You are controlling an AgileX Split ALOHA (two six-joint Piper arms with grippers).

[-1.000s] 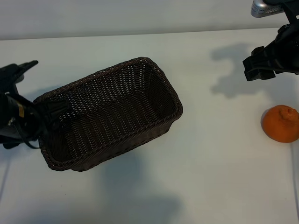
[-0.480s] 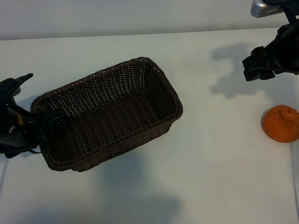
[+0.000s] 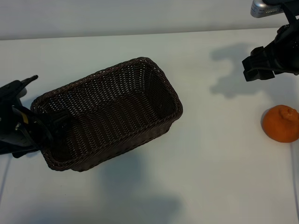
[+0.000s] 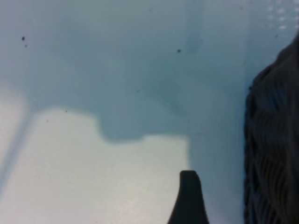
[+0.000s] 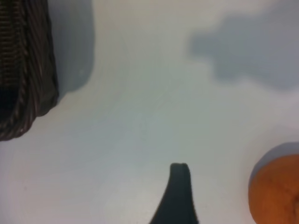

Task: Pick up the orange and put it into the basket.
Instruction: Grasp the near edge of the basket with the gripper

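Orange (image 3: 281, 123): on the white desk (image 3: 210, 158) at its right edge, well apart from the basket (image 3: 107, 114). Basket: mid-desk, empty. Left end effector (image 3: 44, 122): fingers spread, at the basket's left end. Right end effector (image 3: 259, 66): fingers spread, raised above the orange.

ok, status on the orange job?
Left hand open at the basket end. Right hand open, above the table beyond the orange. Orange on the table, untouched. Nothing between.
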